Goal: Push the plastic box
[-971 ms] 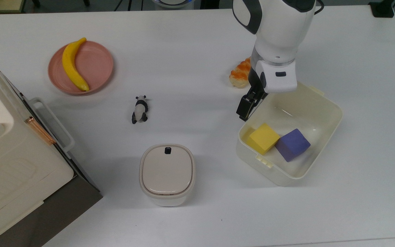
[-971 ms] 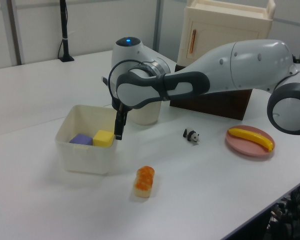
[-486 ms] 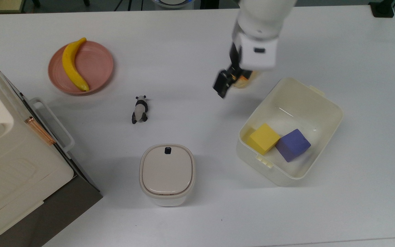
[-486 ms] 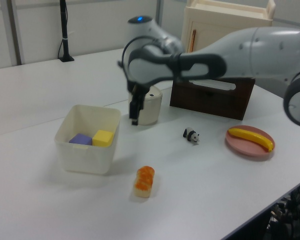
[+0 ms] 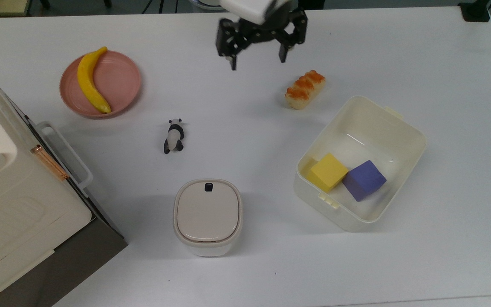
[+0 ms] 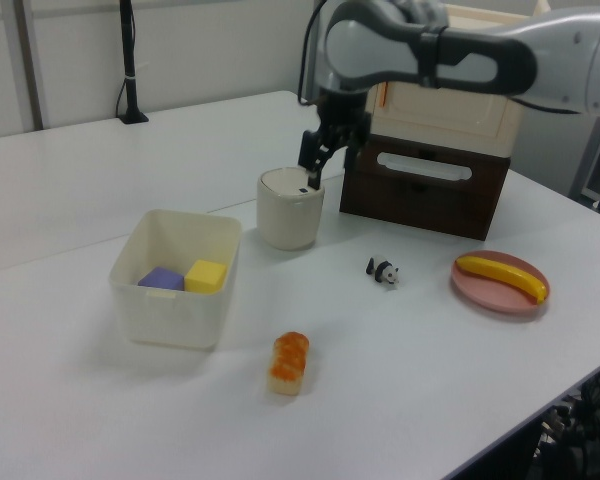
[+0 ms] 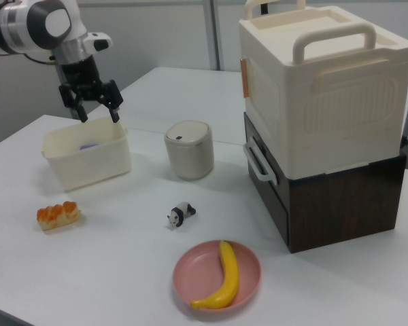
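Observation:
The plastic box (image 5: pixel 416 135) is a cream-white open tub on the white table at the top view's right. Inside it lie a yellow cube (image 5: pixel 326 171) and a purple cube (image 5: pixel 363 180). The tub also shows in the left view (image 6: pixel 173 311) and the right view (image 7: pixel 88 166). My gripper (image 5: pixel 257 60) hangs open in the air near the table's far edge, well off from the box towards the top view's upper left. Nothing is between its fingers. In the left view the gripper (image 6: pixel 330 165) hovers above the small bin. In the right view the gripper (image 7: pixel 98 114) hangs above the box's rim.
An orange-topped bread roll (image 5: pixel 305 89) lies between the gripper and the box. A panda figure (image 5: pixel 174 136) lies mid-table, with a beige-lidded bin (image 5: pixel 208 215) nearer the front. A pink plate (image 5: pixel 122 81) holds a banana (image 5: pixel 90 81). A big cream case (image 5: pixel 11 200) stands at the top view's left.
The gripper left the box's corner, rose and travelled towards the top view's upper left, turning so its fingers now show spread apart. The box has stayed put over the last half second.

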You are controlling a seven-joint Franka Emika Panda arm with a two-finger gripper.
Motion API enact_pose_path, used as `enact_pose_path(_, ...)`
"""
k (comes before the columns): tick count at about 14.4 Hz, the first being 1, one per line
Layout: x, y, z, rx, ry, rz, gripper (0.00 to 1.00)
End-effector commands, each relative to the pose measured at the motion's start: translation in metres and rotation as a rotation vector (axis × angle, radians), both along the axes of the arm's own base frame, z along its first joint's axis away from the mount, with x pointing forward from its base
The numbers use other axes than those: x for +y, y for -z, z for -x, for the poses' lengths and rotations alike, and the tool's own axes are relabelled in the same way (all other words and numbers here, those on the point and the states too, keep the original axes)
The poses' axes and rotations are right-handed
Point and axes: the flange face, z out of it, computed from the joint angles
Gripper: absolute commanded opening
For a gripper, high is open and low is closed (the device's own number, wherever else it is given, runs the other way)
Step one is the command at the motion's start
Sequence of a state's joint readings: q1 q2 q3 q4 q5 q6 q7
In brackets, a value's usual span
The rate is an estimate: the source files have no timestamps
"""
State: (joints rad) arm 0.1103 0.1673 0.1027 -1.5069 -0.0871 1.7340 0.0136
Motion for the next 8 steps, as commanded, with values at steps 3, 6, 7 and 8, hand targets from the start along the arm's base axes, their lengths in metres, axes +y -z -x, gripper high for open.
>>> enact_pose_path(3, -0.027, 0.0, 0.007, 0.02, 0.141, -0.018, 1.0)
enact_pose_path(6, -0.038, 0.001, 0.003, 0.007, 0.214, -0.019, 1.0)
enact_pose_path(7, -0.041, 0.0, 0.001, 0.006, 0.222, -0.022, 1.0)
enact_pose_path(8, -0.042, -0.002, 0.0, 0.003, 0.224, -0.024, 1.0)
